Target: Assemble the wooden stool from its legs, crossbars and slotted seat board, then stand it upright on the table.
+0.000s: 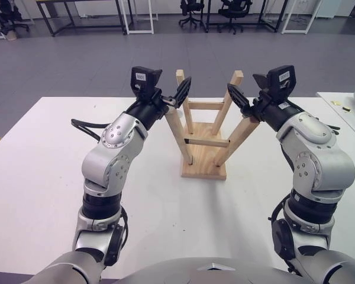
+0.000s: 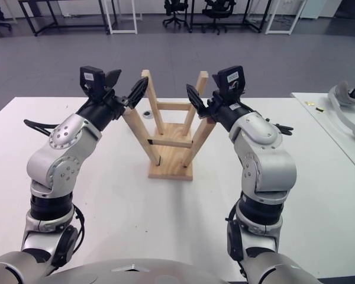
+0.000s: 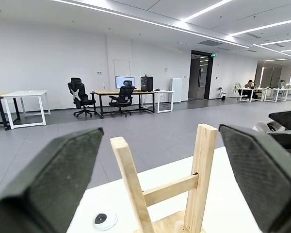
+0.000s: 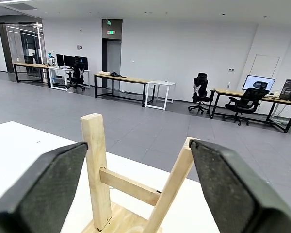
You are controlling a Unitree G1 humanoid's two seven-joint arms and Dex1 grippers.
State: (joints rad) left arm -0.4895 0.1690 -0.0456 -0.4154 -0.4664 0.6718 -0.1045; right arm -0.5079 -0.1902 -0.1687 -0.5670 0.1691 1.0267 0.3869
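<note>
Centrally, the stool [image 1: 204,142] sat inverted on the worktop [image 1: 47,154], well off its edges; left tool [image 3: 160,145] and right tool [image 4: 138,145] spread, flanking its near legs.

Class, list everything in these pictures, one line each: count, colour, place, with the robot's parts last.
Stool: one, pale wood, upside down mid-table.
Seat board: one, pale wood, flat on table.
Legs: four, pale wood, pointing up.
Crossbars: two seen, pale wood, between legs.
Table: one, white, under stool.
Cable port: one, round, pale, in table beyond stool.
Side table: one, white, right side, bearing a white curved device.
Office chairs: several, black, far behind.
Left hand: one, black, open, at near left leg's top.
Right hand: one, black, open, at near right leg's top.
</note>
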